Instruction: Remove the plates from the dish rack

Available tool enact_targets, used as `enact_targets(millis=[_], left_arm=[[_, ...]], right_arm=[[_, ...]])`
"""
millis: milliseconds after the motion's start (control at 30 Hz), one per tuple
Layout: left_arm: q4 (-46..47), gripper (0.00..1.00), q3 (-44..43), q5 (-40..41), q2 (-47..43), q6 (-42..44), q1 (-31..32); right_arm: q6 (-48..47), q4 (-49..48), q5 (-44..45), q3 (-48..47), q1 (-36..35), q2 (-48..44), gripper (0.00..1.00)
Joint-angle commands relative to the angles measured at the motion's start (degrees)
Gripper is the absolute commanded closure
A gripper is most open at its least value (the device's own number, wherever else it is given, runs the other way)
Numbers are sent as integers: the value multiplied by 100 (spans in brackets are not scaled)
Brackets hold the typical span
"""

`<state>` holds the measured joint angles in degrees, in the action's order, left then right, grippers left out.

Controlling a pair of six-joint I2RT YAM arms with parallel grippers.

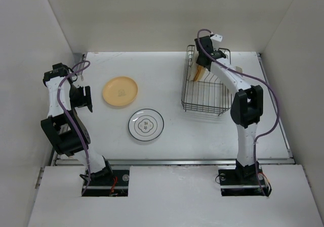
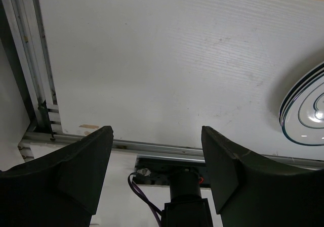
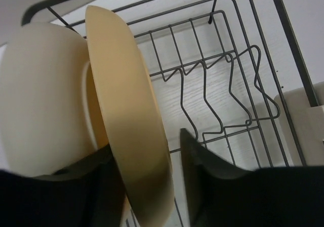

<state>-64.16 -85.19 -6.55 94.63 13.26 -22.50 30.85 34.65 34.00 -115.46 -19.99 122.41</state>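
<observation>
The dish rack [image 1: 205, 93] stands at the back right, and its wire rim [image 3: 291, 40] shows in the right wrist view. A yellow-orange plate [image 3: 129, 116] and a cream plate [image 3: 45, 95] stand on edge in it. My right gripper [image 3: 147, 146] is open and straddles the yellow-orange plate's rim, one finger on each side, with a gap at the right finger. From above, that plate [image 1: 198, 73] sits under my right gripper [image 1: 205, 65]. Another yellow-orange plate [image 1: 120, 91] and a white ringed plate [image 1: 146, 125] lie flat on the table. My left gripper [image 2: 157, 131] is open and empty.
The cream cup holder [image 3: 304, 126] sits on the rack's right side. Upright divider prongs fill the rack floor beside the plates. My left gripper [image 1: 83, 99] hangs near the table's left edge, with the white ringed plate [image 2: 304, 116] to its right. White walls enclose the table.
</observation>
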Motion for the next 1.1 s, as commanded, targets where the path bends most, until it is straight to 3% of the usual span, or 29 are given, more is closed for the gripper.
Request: enact_targets(millis=[0, 67, 100, 167, 467, 633, 700, 733, 833, 867, 933, 967, 1033, 1067], left_arm=[[-158, 32, 37, 75, -226, 37, 18], [-158, 32, 37, 75, -226, 37, 18], [-158, 32, 37, 75, -226, 37, 18], [-158, 32, 37, 75, -226, 37, 18], [-211, 32, -77, 75, -226, 37, 18], [-264, 32, -138, -267, -173, 106, 18], [-325, 31, -199, -565, -313, 186, 18], [-325, 30, -200, -689, -314, 282, 18], [-386, 13, -253, -1444, -480, 651, 18], [-465, 0, -305, -1690, -533, 765, 18], [-588, 0, -462, -2399, -533, 1089, 18], [-702, 0, -533, -2639, -533, 1196, 18], [-825, 0, -717, -3357, -594, 1398, 18], [-887, 0, -771, -3606, -595, 1573, 18]], right_arm=[[-44, 33, 19, -266, 56, 90, 60], [-44, 173, 71, -337, 56, 143, 77], [-44, 225, 124, -337, 56, 64, 91], [-97, 226, 465, -337, 56, -172, 99], [-1922, -546, 2311, -829, -383, -911, 100], [-3040, -1583, 4207, -690, -541, -1226, 100], [-3103, -1864, 4151, -426, -541, -1569, 100], [-3103, -2101, 3802, -190, -541, -1754, 100], [-2989, -2034, 2827, -12, -795, -2343, 100], [-2919, -1885, 1605, -12, -970, -2423, 100], [-2585, -1420, -8, -90, -1033, -2371, 100], [-2462, -991, -1887, -169, -1033, -2171, 100], [-2391, -899, -3978, -109, -1033, -1898, 100], [-2304, -838, -5920, -108, -1086, -1722, 100]])
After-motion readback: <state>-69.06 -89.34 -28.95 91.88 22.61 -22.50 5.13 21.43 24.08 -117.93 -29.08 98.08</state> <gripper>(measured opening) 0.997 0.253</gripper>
